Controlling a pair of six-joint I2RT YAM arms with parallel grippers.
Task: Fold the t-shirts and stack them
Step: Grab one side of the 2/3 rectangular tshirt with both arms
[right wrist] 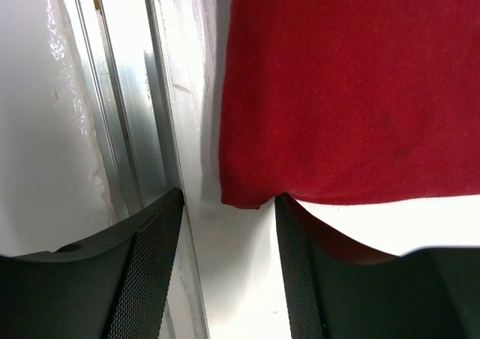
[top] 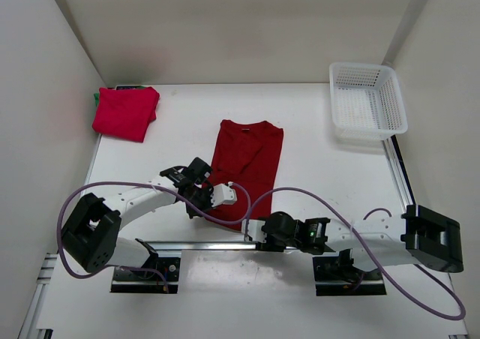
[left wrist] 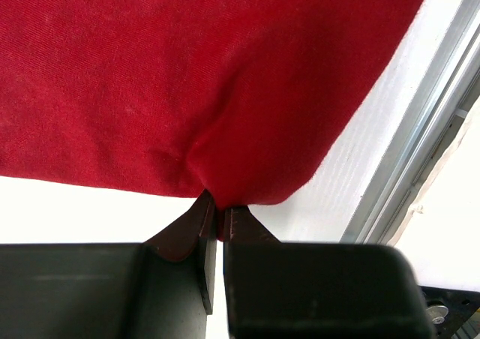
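Red folded shirt (top: 125,112), green shirt (top: 97,97) peeking past it, lies far left of the basket (top: 363,133); the second red shirt (top: 247,155), nearer it, awaits folding, my left hand (left wrist: 217,213) pinching its hem, right hand (right wrist: 229,208) spread.

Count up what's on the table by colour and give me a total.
Red shirts: 2, the folded red shirt and the flat red shirt
Green shirts: 1, the green shirt, only an edge showing by the folded one
White baskets: 1, the basket
Total: 4
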